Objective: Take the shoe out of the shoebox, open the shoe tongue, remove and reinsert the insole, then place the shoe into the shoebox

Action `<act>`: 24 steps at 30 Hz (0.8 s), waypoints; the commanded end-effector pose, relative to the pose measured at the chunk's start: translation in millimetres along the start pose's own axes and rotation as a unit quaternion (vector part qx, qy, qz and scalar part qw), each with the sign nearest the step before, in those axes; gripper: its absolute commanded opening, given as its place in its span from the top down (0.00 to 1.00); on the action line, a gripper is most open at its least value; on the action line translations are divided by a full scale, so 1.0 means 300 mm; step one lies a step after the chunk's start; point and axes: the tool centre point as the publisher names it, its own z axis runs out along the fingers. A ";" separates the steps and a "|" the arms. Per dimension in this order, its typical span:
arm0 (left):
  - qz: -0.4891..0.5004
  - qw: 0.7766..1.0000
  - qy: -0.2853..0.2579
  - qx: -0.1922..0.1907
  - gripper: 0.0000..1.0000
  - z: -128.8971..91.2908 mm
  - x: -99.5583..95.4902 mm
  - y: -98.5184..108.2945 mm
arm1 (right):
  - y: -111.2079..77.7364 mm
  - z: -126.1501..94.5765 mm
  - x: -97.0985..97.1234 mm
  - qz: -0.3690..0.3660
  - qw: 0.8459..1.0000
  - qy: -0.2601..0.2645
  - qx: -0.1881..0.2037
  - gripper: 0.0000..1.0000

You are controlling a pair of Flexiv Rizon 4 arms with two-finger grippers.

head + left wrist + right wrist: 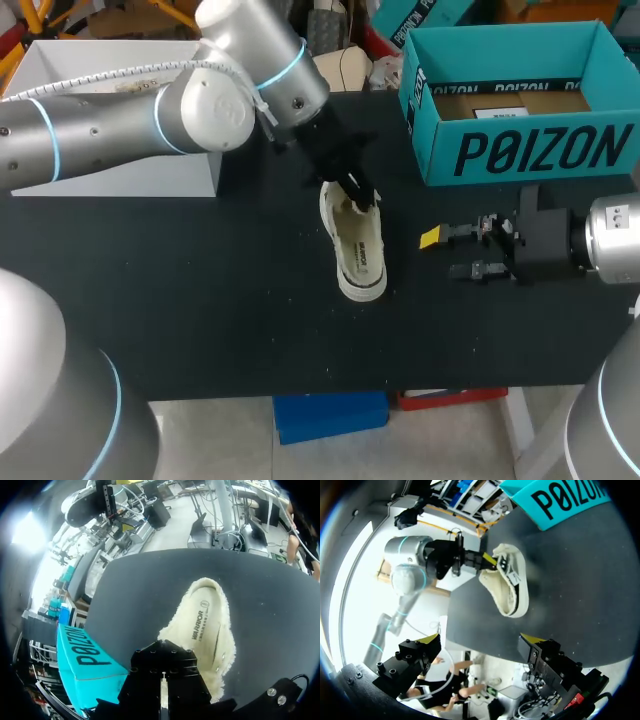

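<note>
A white shoe (358, 255) with a fleecy lining lies on the black table (200, 290) near the middle, its printed insole showing. My left gripper (358, 195) is at the shoe's far, laced end, shut on the tongue. In the left wrist view the shoe (210, 630) stretches away just ahead of the closed fingers. The right wrist view shows the shoe (507, 587) ahead, with the left gripper (487, 562) at its far end. My right gripper (445, 254) hovers to the right of the shoe, open and holding nothing. The teal shoebox (530, 150) stands open at the back right.
A white box (120, 170) sits at the back left under my left arm. The teal shoebox (85, 655) appears beside the left gripper and also beyond the shoe (565, 497) in the right wrist view. Bare table lies in front of the shoe.
</note>
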 end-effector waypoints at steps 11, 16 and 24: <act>0.075 0.971 -0.099 -0.203 1.00 -0.294 -0.035 0.138 | 0.002 0.003 0.002 0.000 1.000 -0.001 0.001 0.00; 0.060 0.971 -0.055 -0.223 1.00 -0.301 0.039 0.188 | 0.002 0.003 0.002 0.000 1.000 -0.001 0.001 0.00; 0.037 0.983 0.001 -0.180 1.00 -0.182 0.091 0.163 | 0.002 0.003 0.002 0.000 1.000 -0.001 0.001 0.00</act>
